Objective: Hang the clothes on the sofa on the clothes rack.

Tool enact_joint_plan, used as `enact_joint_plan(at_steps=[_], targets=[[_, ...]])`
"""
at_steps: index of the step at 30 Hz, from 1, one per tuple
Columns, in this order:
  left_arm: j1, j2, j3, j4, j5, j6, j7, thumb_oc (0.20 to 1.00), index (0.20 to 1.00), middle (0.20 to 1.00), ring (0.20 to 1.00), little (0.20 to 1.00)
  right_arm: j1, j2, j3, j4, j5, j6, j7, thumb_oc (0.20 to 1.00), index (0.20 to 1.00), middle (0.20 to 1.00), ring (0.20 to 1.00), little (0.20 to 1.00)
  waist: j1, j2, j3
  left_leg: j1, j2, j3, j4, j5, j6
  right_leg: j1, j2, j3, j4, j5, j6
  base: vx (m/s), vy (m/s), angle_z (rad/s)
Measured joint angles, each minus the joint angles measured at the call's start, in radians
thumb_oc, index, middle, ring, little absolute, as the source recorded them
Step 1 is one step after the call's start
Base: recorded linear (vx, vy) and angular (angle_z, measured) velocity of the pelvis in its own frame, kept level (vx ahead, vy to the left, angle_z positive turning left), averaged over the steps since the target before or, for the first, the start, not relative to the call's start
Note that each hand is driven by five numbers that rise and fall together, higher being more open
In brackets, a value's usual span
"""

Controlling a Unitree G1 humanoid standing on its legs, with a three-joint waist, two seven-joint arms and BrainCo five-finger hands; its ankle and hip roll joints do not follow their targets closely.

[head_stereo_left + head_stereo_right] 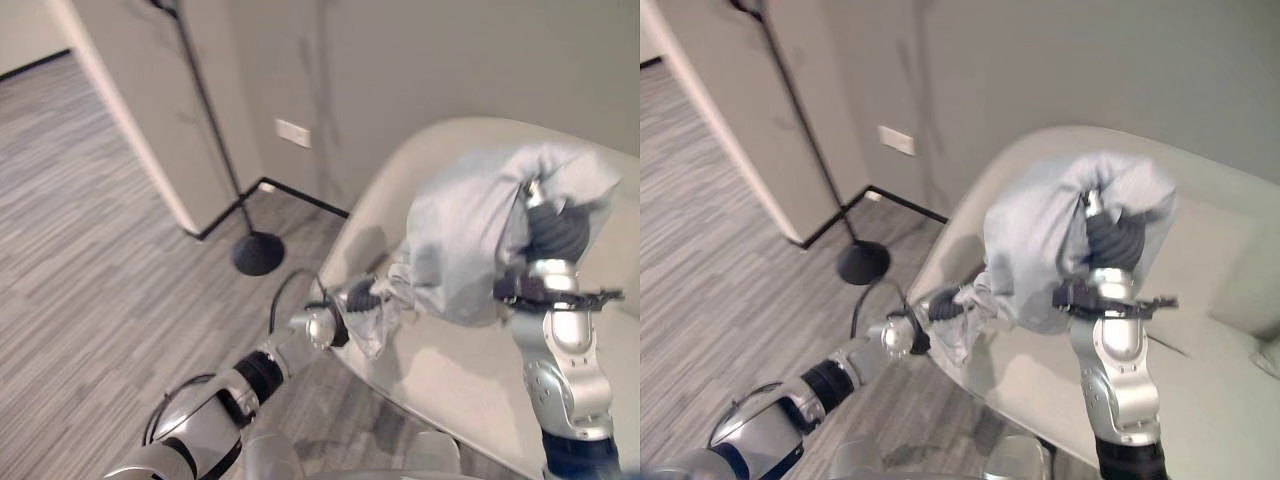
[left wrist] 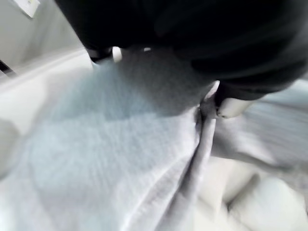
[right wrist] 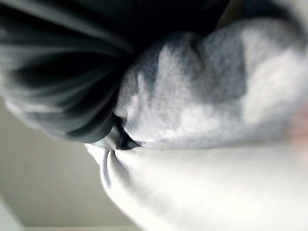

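A light grey garment [image 1: 458, 250] hangs in the air above the beige sofa [image 1: 455, 385], bunched and draped. My right hand [image 1: 556, 232] is raised over the seat and shut on the garment's upper part, with cloth falling over its fingers; in the right wrist view the cloth [image 3: 202, 120] gathers to a pinch by the dark cover. My left hand [image 1: 360, 297] is lower, near the sofa's front edge, shut on the garment's bottom corner. In the left wrist view a fingertip [image 2: 231, 107] presses a fold of the cloth [image 2: 120, 159].
The clothes rack's thin black pole [image 1: 210, 110] rises from a round black base [image 1: 258, 252] on the grey wood floor, left of the sofa beside a wall corner. A white wall outlet [image 1: 292, 132] sits behind it. Open floor lies to the left.
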Motion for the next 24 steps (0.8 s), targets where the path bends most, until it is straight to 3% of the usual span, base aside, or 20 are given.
enact_joint_plan(at_steps=[1, 2, 3, 4, 5, 6, 7, 9, 10, 11, 12, 13, 14, 15, 18, 19, 20, 21, 23, 24], targets=[[0.000, 0.000, 0.000, 0.000, 0.000, 0.000, 0.000, 0.200, 0.200, 0.200, 0.200, 0.200, 0.000, 0.000, 0.000, 0.000, 0.000, 0.000, 0.000, 0.200, 0.200, 0.200, 0.200, 0.200, 0.000, 0.000, 0.000, 0.000, 0.000, 0.000, 0.000, 0.000, 0.000, 0.000, 0.000, 0.000, 0.000, 0.000, 0.000, -0.02, 0.523, -0.26], [0.019, 0.192, -0.010, -0.092, 0.002, -0.009, -0.009, 0.200, 0.200, 0.200, 0.200, 0.200, -0.002, 0.065, 0.058, 0.002, 0.002, 0.002, 0.021, 0.200, 0.200, 0.200, 0.200, 0.200, 0.009, -0.045, 0.023, 0.031, -0.017, 0.039, 0.046, 0.003, -0.002, 0.031, 0.002, 0.045, -0.012, 0.100, 0.125, -0.03, 0.562, -0.05], [0.022, 0.223, 0.011, -0.108, 0.004, -0.007, -0.011, 0.200, 0.200, 0.200, 0.200, 0.200, 0.014, 0.072, 0.053, -0.004, 0.003, 0.002, 0.024, 0.200, 0.200, 0.200, 0.200, 0.200, 0.006, -0.037, 0.025, 0.022, -0.010, 0.013, 0.051, -0.003, 0.004, 0.057, 0.007, 0.072, -0.013, 0.093, 0.117, -0.05, 0.593, 0.61], [0.005, 0.224, 0.067, -0.118, 0.002, -0.001, 0.000, 0.200, 0.200, 0.200, 0.200, 0.200, 0.013, 0.062, 0.009, -0.014, 0.008, 0.001, 0.028, 0.200, 0.200, 0.200, 0.200, 0.200, 0.026, -0.021, 0.024, 0.015, -0.030, -0.021, 0.010, -0.013, 0.053, 0.067, 0.064, 0.105, 0.083, -0.065, 0.022, -0.03, 0.614, 1.01], [0.011, 0.222, 0.098, -0.126, 0.001, -0.003, 0.001, 0.200, 0.200, 0.200, 0.200, 0.200, 0.009, 0.061, -0.008, -0.014, 0.008, 0.000, 0.032, 0.200, 0.200, 0.200, 0.200, 0.200, 0.039, -0.023, 0.021, 0.023, -0.026, -0.043, -0.048, 0.023, 0.045, 0.042, 0.106, 0.135, 0.169, -0.206, 0.061, 0.05, 0.628, 1.05], [0.033, 0.222, 0.116, -0.138, 0.000, 0.000, 0.004, 0.200, 0.200, 0.200, 0.200, 0.200, 0.002, 0.059, -0.015, -0.015, 0.008, -0.003, 0.035, 0.200, 0.200, 0.200, 0.200, 0.200, 0.053, -0.022, 0.014, 0.036, -0.047, -0.036, -0.107, 0.055, 0.058, 0.030, 0.150, 0.136, 0.217, -0.285, 0.102, 0.13, 0.613, 0.65], [0.060, 0.230, 0.120, -0.169, 0.000, 0.004, 0.006, 0.200, 0.200, 0.200, 0.200, 0.200, 0.002, 0.053, -0.024, -0.046, 0.008, -0.006, 0.040, 0.200, 0.200, 0.200, 0.200, 0.200, 0.070, -0.017, 0.011, 0.083, -0.095, -0.067, -0.248, 0.108, 0.090, 0.007, 0.266, 0.241, 0.311, -0.460, 0.128, 0.20, 0.556, 0.65], [0.085, 0.206, 0.106, -0.183, 0.001, 0.007, 0.002, 0.200, 0.200, 0.200, 0.200, 0.200, 0.002, 0.017, -0.026, -0.077, 0.008, -0.026, 0.052, 0.200, 0.200, 0.200, 0.200, 0.200, 0.063, 0.008, 0.001, 0.129, -0.111, -0.064, -0.377, 0.182, 0.099, -0.012, 0.305, 0.261, 0.334, -0.542, 0.117, 0.23, 0.450, 0.57], [0.084, 0.189, 0.037, -0.215, 0.001, 0.011, 0.001, 0.200, 0.200, 0.200, 0.200, 0.200, -0.009, -0.063, -0.030, -0.101, 0.007, -0.028, 0.052, 0.200, 0.200, 0.200, 0.200, 0.200, 0.028, 0.104, 0.010, 0.131, -0.085, -0.128, -0.421, 0.198, 0.119, -0.028, 0.447, 0.349, 0.280, -0.598, 0.139, 0.22, 0.407, 0.55], [0.088, 0.182, 0.030, -0.225, 0.002, 0.007, -0.007, 0.200, 0.200, 0.200, 0.200, 0.200, -0.010, -0.080, -0.029, -0.102, 0.007, -0.031, 0.053, 0.200, 0.200, 0.200, 0.200, 0.200, 0.001, 0.124, 0.015, 0.143, -0.076, -0.151, -0.448, 0.212, 0.126, -0.026, 0.478, 0.358, 0.244, -0.604, 0.154, 0.22, 0.416, 0.72], [0.090, 0.163, 0.026, -0.231, 0.001, 0.005, -0.002, 0.200, 0.200, 0.200, 0.200, 0.200, -0.016, -0.100, -0.030, -0.100, 0.006, -0.038, 0.050, 0.200, 0.200, 0.200, 0.200, 0.200, -0.046, 0.129, 0.021, 0.176, -0.061, -0.173, -0.497, 0.230, 0.132, -0.057, 0.557, 0.366, 0.149, -0.576, 0.162, 0.24, 0.402, 0.68], [0.091, 0.156, 0.028, -0.231, 0.001, 0.004, -0.003, 0.200, 0.200, 0.200, 0.200, 0.200, -0.016, -0.097, -0.030, -0.102, 0.004, -0.039, 0.050, 0.200, 0.200, 0.200, 0.200, 0.200, -0.063, 0.110, 0.022, 0.206, -0.062, -0.181, -0.529, 0.240, 0.118, -0.053, 0.576, 0.370, 0.074, -0.541, 0.169, 0.23, 0.337, 0.66], [0.093, 0.145, 0.029, -0.230, 0.001, -0.001, 0.000, 0.200, 0.200, 0.200, 0.200, 0.200, -0.012, -0.086, -0.032, -0.101, -0.003, -0.043, 0.050, 0.200, 0.200, 0.200, 0.200, 0.200, -0.085, 0.056, 0.006, 0.224, -0.102, -0.190, -0.536, 0.239, 0.089, -0.057, 0.566, 0.376, -0.029, -0.488, 0.165, 0.24, 0.305, 0.84], [0.086, 0.112, 0.048, -0.211, 0.000, 0.010, 0.008, 0.200, 0.200, 0.200, 0.200, 0.200, -0.020, -0.080, -0.031, -0.098, -0.015, -0.060, 0.047, 0.200, 0.200, 0.200, 0.200, 0.200, -0.140, 0.020, 0.022, 0.167, -0.140, -0.206, -0.343, 0.159, 0.065, -0.043, 0.548, 0.342, -0.005, -0.380, 0.173, 0.25, 0.310, 0.67], [0.086, 0.061, 0.048, -0.218, 0.000, 0.014, 0.013, 0.200, 0.200, 0.200, 0.200, 0.200, -0.014, -0.087, -0.014, -0.101, -0.015, -0.056, 0.044, 0.200, 0.200, 0.200, 0.200, 0.200, -0.176, 0.035, 0.029, 0.140, -0.254, -0.169, -0.055, 0.003, 0.091, -0.044, 0.565, 0.308, 0.067, -0.416, 0.161, 0.24, 0.226, 0.10], [0.078, 0.051, 0.052, -0.219, -0.001, 0.013, 0.015, 0.200, 0.200, 0.200, 0.200, 0.200, -0.016, -0.093, -0.013, -0.101, -0.015, -0.056, 0.042, 0.200, 0.200, 0.200, 0.200, 0.200, -0.212, 0.053, 0.026, 0.226, -0.283, -0.136, -0.145, -0.017, 0.107, -0.031, 0.591, 0.290, 0.067, -0.433, 0.165, 0.31, 0.153, 0.15], [0.068, 0.052, 0.053, -0.221, -0.001, 0.008, 0.016, 0.200, 0.200, 0.200, 0.200, 0.200, -0.016, -0.099, -0.020, -0.102, -0.015, -0.058, 0.043, 0.200, 0.200, 0.200, 0.200, 0.200, -0.218, 0.075, 0.019, 0.282, -0.288, -0.131, -0.234, -0.013, 0.125, -0.030, 0.615, 0.273, 0.071, -0.433, 0.166, 0.35, 0.135, 0.09], [0.050, 0.067, 0.054, -0.227, 0.000, 0.014, 0.018, 0.200, 0.200, 0.200, 0.200, 0.200, -0.006, -0.084, -0.025, -0.101, -0.014, -0.056, 0.042, 0.200, 0.200, 0.200, 0.200, 0.200, -0.215, 0.056, 0.019, 0.373, -0.266, -0.104, -0.385, 0.009, 0.163, -0.018, 0.631, 0.259, 0.091, -0.454, 0.158, 0.38, 0.111, 0.03], [0.044, 0.067, 0.043, -0.229, 0.000, 0.010, 0.018, 0.200, 0.200, 0.200, 0.200, 0.200, -0.004, -0.094, -0.023, -0.107, -0.015, -0.059, 0.053, 0.200, 0.200, 0.200, 0.200, 0.200, -0.235, 0.058, 0.001, 0.379, -0.252, -0.118, -0.398, 0.015, 0.164, -0.017, 0.625, 0.207, 0.071, -0.453, 0.155, 0.38, 0.090, 0.29], [0.023, 0.062, 0.041, -0.231, 0.001, 0.010, 0.018, 0.200, 0.200, 0.200, 0.200, 0.200, -0.013, -0.094, -0.028, -0.118, -0.017, -0.059, 0.054, 0.200, 0.200, 0.200, 0.200, 0.200, -0.240, 0.063, -0.004, 0.367, -0.233, -0.093, -0.373, -0.003, 0.136, -0.032, 0.603, 0.122, 0.091, -0.481, 0.127, 0.52, 0.045, 0.60]])
